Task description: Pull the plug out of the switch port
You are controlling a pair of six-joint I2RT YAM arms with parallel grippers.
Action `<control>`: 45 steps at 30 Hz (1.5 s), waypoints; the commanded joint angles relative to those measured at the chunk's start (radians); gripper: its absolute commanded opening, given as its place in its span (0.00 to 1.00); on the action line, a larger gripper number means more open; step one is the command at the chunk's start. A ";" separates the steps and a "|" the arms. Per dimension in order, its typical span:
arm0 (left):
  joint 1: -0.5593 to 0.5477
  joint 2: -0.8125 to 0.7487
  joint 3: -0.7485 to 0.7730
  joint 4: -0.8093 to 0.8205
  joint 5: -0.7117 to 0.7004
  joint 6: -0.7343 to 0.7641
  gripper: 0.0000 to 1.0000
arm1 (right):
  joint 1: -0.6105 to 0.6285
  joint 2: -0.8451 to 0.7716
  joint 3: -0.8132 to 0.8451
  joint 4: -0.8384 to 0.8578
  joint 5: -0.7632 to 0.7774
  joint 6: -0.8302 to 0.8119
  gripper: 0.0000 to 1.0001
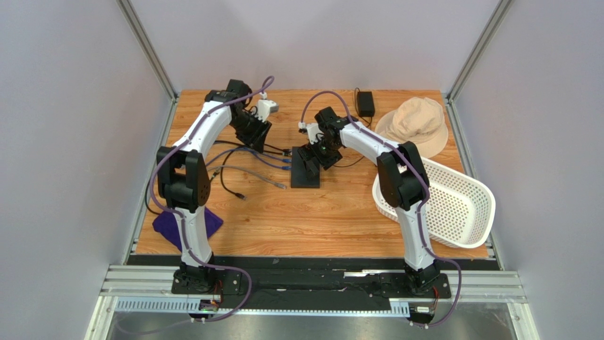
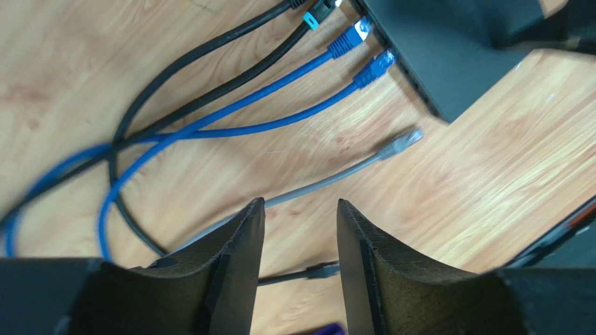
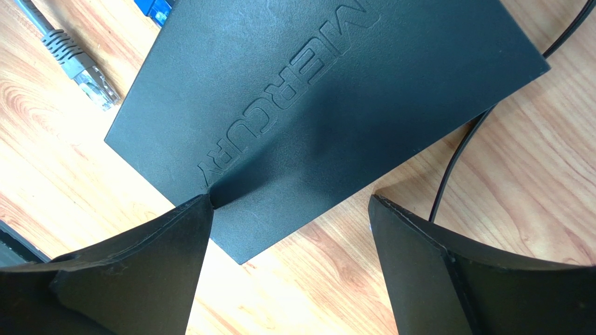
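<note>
I'm watching the centre of the wooden table (image 1: 333,212), where the switch (image 1: 306,172) lies flat, its socket side facing my left arm. On the right wrist camera the right gripper (image 3: 290,201) is spread wide above the switch's near corner. One fingertip (image 3: 203,204) sits on the black lid just under the embossed MERCURY lettering, and the other hangs over bare wood beside a thin black cable (image 3: 455,164).

On the left wrist camera, the left gripper (image 2: 299,206) is parted with nothing between its pads, well above the table. Ahead of it the grey plug (image 2: 402,144) lies loose on the wood, near the switch's socket row but clear of it. Two blue plugs (image 2: 347,43) sit in the ports, with black cables (image 2: 210,63) running in alongside them.

Further back I see a black adapter (image 1: 366,103), a beige hat (image 1: 417,122) and a white basket (image 1: 461,212) on the right.
</note>
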 commanded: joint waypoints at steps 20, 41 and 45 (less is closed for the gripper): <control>-0.081 0.052 -0.201 0.021 -0.128 0.908 0.54 | -0.124 -0.175 0.017 -0.041 0.126 -0.106 0.96; -0.021 -0.136 -0.284 -0.089 -0.049 0.855 0.00 | -0.132 -0.136 0.094 -0.041 0.126 -0.103 0.96; 0.077 -0.199 -0.221 -0.048 -0.050 0.714 0.00 | -0.132 -0.124 0.103 -0.039 0.123 -0.103 0.96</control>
